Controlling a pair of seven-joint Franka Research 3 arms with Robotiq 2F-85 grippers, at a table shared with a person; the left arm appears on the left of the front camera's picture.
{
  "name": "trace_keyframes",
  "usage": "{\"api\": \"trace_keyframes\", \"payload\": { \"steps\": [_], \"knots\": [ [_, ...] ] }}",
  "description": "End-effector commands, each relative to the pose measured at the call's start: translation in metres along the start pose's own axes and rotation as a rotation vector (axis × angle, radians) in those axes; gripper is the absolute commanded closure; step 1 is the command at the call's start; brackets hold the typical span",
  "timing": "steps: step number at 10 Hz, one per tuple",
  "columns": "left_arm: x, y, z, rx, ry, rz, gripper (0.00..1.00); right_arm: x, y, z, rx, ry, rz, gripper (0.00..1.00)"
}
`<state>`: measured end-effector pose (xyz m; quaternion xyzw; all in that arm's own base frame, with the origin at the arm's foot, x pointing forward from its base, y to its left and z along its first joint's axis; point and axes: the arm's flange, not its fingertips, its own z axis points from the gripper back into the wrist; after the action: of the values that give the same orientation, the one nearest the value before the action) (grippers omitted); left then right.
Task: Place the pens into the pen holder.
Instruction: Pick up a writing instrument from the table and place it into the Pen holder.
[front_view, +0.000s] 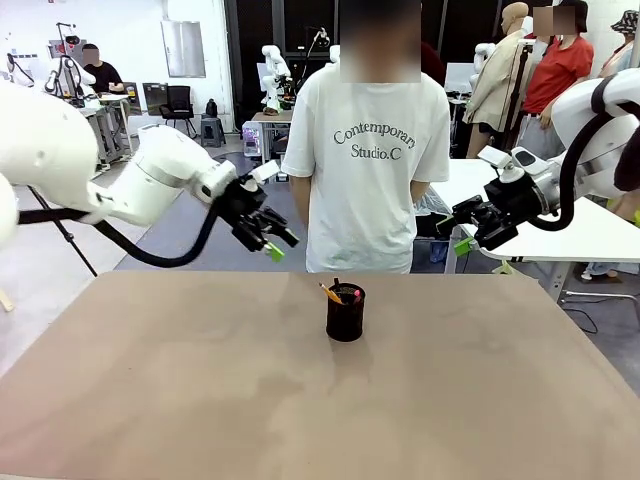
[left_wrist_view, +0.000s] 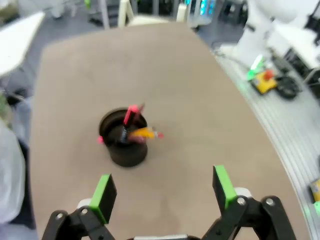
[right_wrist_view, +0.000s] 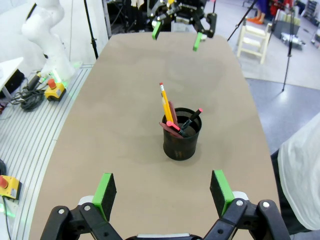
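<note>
Wide brown tabletop (front_view: 150, 400), matte, bare apart from one item near its middle-far part. Person in white printed T-shirt (front_view: 372, 150) stands at far edge, just behind the holder, hands out of sight.

Left white arm comes in from picture left, left gripper (front_view: 272, 240) held above the tabletop, left of the person, well apart from the holder. Jaws wide open, nothing between the green pads (left_wrist_view: 103, 194); left wrist view looks down between them at the holder.

Right white arm comes in from picture right, right gripper (front_view: 462, 232) up in the air beside the person's right-hand side of picture, above the tabletop's far right part. Jaws wide open, holding nothing.

Small black wire-mesh cylindrical pen holder (front_view: 345, 312) stands upright on the tabletop, centre, between both grippers.

Pens all inside the holder, leaning on the rim: orange-yellow pencil-like pen (right_wrist_view: 165, 103) sticks out tallest, tilted; black pen with red ends (right_wrist_view: 192, 118) leans the other way; reddish-pink pen (right_wrist_view: 171, 118) sits low beside the yellow one.
</note>
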<state>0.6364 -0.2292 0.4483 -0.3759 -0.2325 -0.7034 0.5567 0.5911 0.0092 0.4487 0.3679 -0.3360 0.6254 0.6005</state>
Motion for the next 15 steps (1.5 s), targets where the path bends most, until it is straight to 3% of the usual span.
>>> {"api": "trace_keyframes", "payload": {
  "steps": [1,3,6,15],
  "knots": [
    [0.000,-0.030,0.020,0.092,0.102,0.073,0.00,0.004,0.000,0.000,-0.003,-0.005,-0.001,0.00],
    [-0.004,-0.050,0.052,0.245,0.165,0.097,0.00,0.004,0.000,0.000,-0.003,-0.005,-0.001,0.00],
    [-0.019,-0.068,0.078,0.422,0.134,0.066,0.00,0.004,0.000,0.000,-0.003,-0.005,-0.001,0.00],
    [-0.029,-0.090,0.098,0.436,0.096,0.044,0.00,0.004,0.000,0.000,-0.003,-0.005,-0.001,0.00]
  ]
}}
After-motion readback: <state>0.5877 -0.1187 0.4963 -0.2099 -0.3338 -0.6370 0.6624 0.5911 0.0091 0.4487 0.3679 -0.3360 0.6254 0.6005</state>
